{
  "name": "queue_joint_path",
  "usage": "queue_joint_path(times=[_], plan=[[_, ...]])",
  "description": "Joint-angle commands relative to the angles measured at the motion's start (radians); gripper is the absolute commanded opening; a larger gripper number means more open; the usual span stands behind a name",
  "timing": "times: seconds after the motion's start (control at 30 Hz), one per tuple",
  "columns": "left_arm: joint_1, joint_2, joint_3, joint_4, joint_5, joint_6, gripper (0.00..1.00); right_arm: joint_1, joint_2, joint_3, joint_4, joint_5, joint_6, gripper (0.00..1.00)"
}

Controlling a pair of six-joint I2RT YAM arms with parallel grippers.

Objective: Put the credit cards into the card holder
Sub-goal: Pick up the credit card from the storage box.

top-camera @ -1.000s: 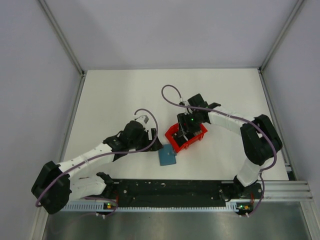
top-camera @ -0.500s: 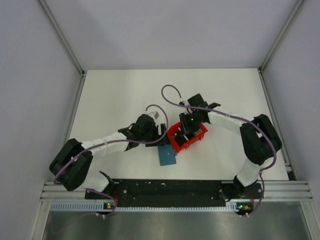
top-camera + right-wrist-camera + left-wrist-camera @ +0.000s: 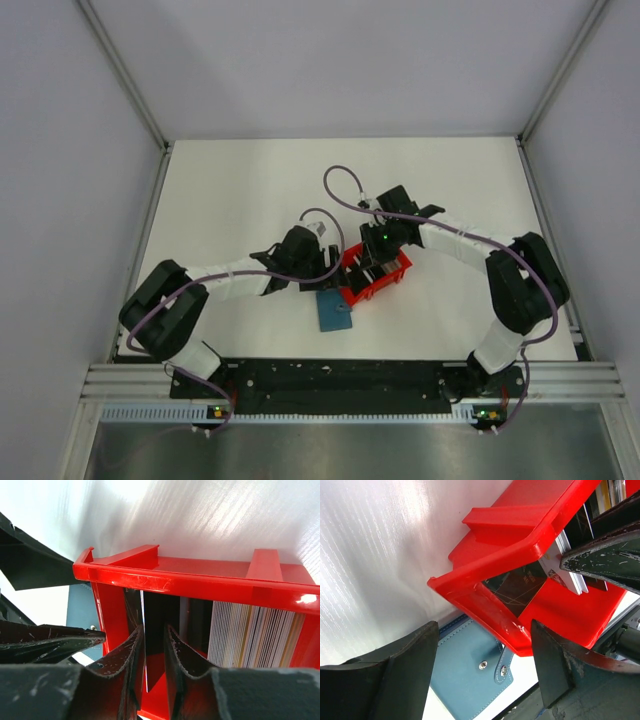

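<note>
My left pincer (image 3: 485, 630) is spread wide, with a corner of the red box (image 3: 200, 582) sitting between its fingers. My right pincer (image 3: 154, 655) is down inside that box, fingers narrowed around one card (image 3: 144, 630) standing on edge. There's a sliver of gap showing, so I honestly can't tell if it's pinched. More cards (image 3: 250, 635) stand packed in the box. The teal wallet (image 3: 460, 680) lies flat on the table (image 3: 230, 200), just beside the box.

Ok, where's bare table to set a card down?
Bare table lies along the far edge beyond the left arm and right arm; also between the red tray and the right arm's elbow. Crowded at centre, where tray, teal wallet and both arms meet.
</note>
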Motion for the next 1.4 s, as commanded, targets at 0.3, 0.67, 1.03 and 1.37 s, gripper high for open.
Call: queue_joint_path(times=[0.3, 0.67, 1.03, 1.37], plan=[[-0.007, 0.005, 0.028, 0.058, 0.023, -0.008, 0.77, -0.003, -0.065, 0.021, 0.028, -0.041, 0.002, 0.12], [-0.007, 0.001, 0.024, 0.055, 0.026, -0.002, 0.77, -0.01, -0.104, 0.024, 0.026, -0.032, 0.014, 0.02], [-0.007, 0.001, 0.028, 0.06, 0.033, 0.0, 0.77, -0.01, -0.124, 0.013, 0.011, -0.001, 0.008, 0.01], [-0.017, -0.048, 0.052, 0.003, -0.013, 0.044, 0.78, -0.012, -0.324, 0.019, -0.069, 0.245, 0.014, 0.0]])
